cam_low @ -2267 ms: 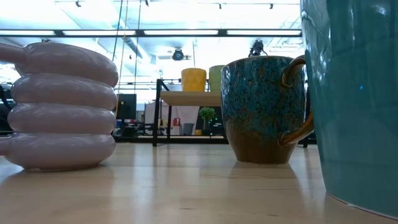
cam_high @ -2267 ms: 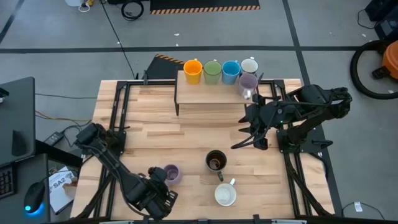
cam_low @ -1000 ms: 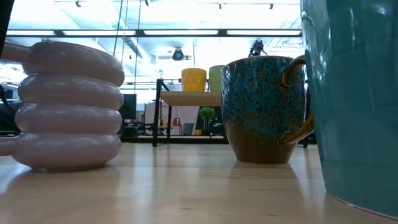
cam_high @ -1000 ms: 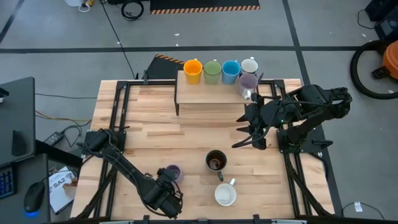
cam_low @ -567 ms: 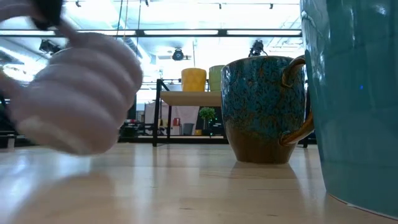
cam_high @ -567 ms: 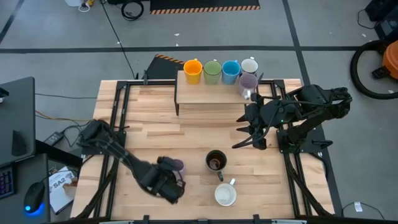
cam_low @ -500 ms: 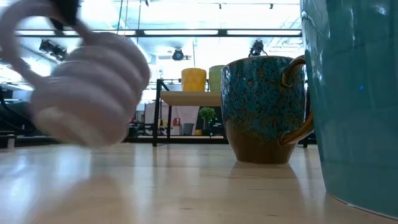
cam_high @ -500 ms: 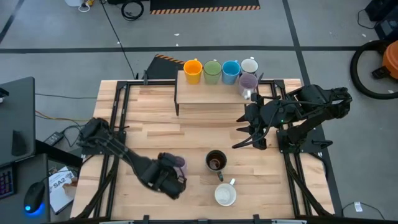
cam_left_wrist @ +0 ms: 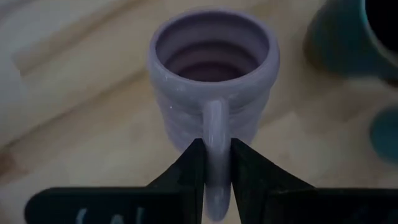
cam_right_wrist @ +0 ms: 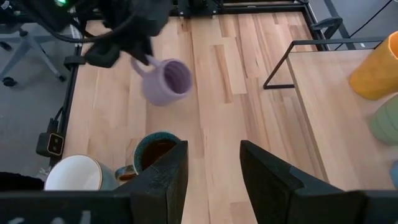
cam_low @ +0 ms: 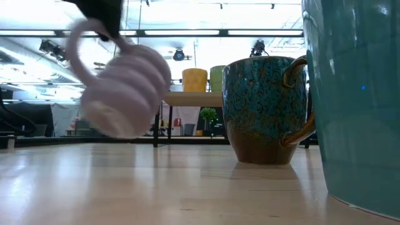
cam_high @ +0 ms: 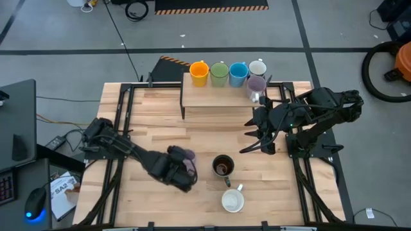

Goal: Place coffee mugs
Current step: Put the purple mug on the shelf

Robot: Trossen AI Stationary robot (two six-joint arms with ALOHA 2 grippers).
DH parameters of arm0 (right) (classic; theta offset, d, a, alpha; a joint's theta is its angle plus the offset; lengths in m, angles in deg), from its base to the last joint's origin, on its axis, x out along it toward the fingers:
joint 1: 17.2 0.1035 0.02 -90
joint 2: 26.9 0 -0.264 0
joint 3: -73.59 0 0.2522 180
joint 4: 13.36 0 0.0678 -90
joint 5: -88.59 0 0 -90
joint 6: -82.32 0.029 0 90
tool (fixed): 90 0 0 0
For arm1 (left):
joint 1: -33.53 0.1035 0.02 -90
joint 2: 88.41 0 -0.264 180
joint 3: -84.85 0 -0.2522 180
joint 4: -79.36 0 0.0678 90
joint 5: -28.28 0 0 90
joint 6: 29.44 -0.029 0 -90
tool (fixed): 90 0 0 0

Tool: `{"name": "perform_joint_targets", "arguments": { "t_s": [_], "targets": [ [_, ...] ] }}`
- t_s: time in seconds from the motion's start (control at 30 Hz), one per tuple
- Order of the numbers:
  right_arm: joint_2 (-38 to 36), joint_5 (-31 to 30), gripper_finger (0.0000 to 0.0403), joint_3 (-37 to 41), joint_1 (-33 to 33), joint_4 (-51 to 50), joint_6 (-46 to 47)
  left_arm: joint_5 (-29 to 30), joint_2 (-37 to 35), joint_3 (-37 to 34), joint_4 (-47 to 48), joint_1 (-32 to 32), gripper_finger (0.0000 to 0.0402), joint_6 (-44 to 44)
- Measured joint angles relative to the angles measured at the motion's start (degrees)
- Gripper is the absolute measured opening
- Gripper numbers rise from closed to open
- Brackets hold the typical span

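Since a couple seconds ago the lilac mug (cam_high: 187, 156) has left the near-left part of the table (cam_high: 192, 128) and is now up in the air, carried inward toward the dark brown mug (cam_high: 223, 165). Left gripper (cam_left_wrist: 216, 163) has its two fingers pinched tight on the loop handle, nothing else in it.

From table height you can see the mug (cam_low: 127, 92) hanging tilted, clear of the wood, its top-to-bottom axis leaning, handle up toward the gripper. The right wrist view has its mouth (cam_right_wrist: 176, 77) facing toward the shelf side.

Shape-wise it's a ribbed thing, stacked rounded rings like a beehive, smooth glossy ceramic. The brown one close up (cam_low: 265, 109) is glossy with a speckled teal glaze over a brown base and a gold-ish handle. A white mug (cam_high: 232, 200) sits near the front edge, just past the brown one.

On the raised wooden shelf (cam_high: 215, 97) at the back: orange mug (cam_high: 199, 72), green mug (cam_high: 219, 72), blue mug (cam_high: 238, 72), cream mug (cam_high: 257, 67), and a second lilac mug (cam_high: 256, 84) in front of the cream one.

Right gripper (cam_right_wrist: 213, 163) waits over the right side, fingers parted, holding nothing.
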Motion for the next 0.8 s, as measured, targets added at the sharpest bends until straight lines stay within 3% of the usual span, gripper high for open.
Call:
{"name": "perform_joint_targets", "arguments": {
  "t_s": [0.8],
  "targets": [
    [-0.25, -0.48, 0.0151, 0.00, 0.00, -4.14, 1.97, 15.15, -2.99, 0.02, -8.42, 11.26, 0.0061, -13.17]
  ]
}}
